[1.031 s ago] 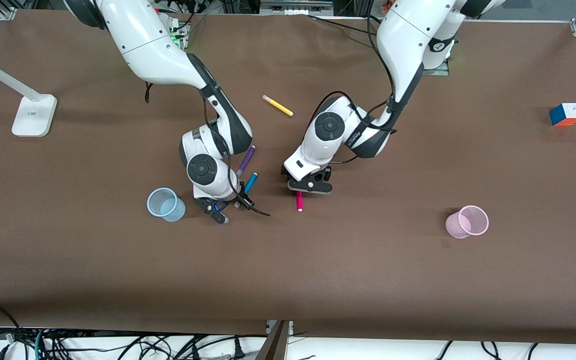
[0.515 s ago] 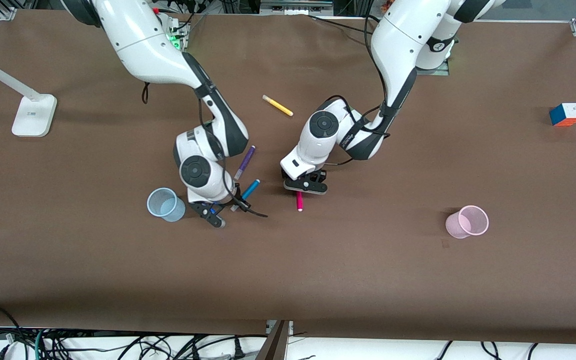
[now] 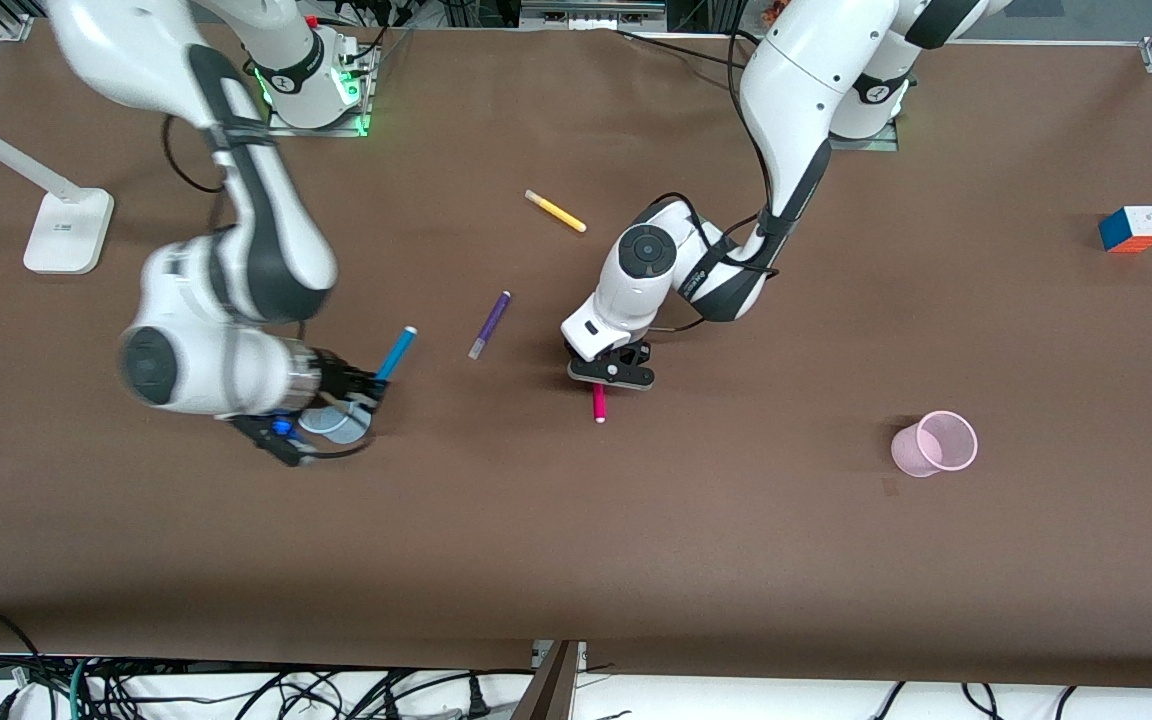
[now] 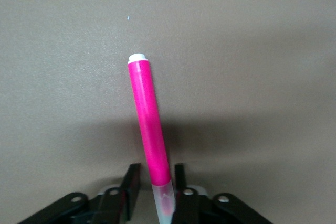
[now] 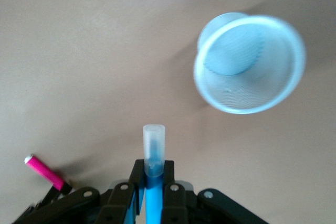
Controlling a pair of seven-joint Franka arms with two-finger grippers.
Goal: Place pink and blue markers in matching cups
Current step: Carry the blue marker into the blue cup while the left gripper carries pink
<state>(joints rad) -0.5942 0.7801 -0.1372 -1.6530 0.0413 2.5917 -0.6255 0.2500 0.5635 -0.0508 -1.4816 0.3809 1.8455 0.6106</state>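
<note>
My right gripper (image 3: pixel 366 385) (image 5: pixel 152 165) is shut on the blue marker (image 3: pixel 397 352) (image 5: pixel 154 140), gripping it near the pale end, which sticks out past the fingertips. It hangs in the air just above and beside the pale blue cup (image 3: pixel 341 425) (image 5: pixel 249 69), which stands upright. The pink marker (image 3: pixel 598 404) (image 4: pixel 148 114) lies flat on the table. My left gripper (image 3: pixel 611 375) (image 4: pixel 156 170) is down over its paler end. One finger touches the marker and a small gap shows at the other. The pink cup (image 3: pixel 936 443) stands toward the left arm's end.
A dark purple marker (image 3: pixel 489 325) lies between the two grippers. A yellow marker (image 3: pixel 555 211) lies farther from the camera. A colour cube (image 3: pixel 1132 229) sits at the left arm's end and a white lamp base (image 3: pixel 66 230) at the right arm's end.
The right arm lifted the blue marker off the table and swung it over beside the blue cup. The left gripper's jaws narrowed around the pink marker's end.
</note>
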